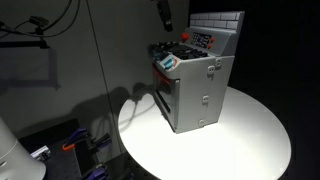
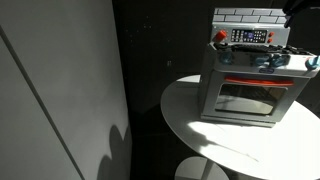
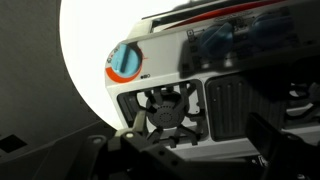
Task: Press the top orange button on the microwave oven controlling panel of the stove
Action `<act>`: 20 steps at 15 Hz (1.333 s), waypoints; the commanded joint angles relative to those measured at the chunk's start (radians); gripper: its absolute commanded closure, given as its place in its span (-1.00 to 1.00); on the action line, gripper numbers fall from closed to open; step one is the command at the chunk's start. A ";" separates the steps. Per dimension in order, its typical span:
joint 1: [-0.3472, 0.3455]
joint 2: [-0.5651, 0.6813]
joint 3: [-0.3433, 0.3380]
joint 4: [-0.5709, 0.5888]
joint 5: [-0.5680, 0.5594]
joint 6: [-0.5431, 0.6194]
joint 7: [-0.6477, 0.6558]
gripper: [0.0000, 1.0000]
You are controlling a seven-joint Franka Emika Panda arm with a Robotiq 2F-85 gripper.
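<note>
Grey boxy stove (image 2: 245, 90), pale brick back wall (image 2: 250, 15)

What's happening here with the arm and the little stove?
A robot arm's tool hangs above a small grey toy stove, which stands on a round white table. The tool is clear of the stove and has not yet reached the grey controlling panel at the back. The wrist view looks down on a burner.

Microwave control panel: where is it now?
In both exterior views, the microwave oven controlling panel sits at the top rear of the stove, just below the brick back wall.
</note>
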 commanded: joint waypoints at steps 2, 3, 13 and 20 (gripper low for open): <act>-0.004 0.026 -0.017 0.026 -0.044 0.093 0.066 -1.00; -0.006 0.034 -0.021 0.033 -0.049 0.116 0.079 -1.00; -0.010 0.162 -0.083 0.131 -0.204 0.226 0.287 -1.00; 0.007 0.250 -0.130 0.205 -0.225 0.176 0.339 -1.00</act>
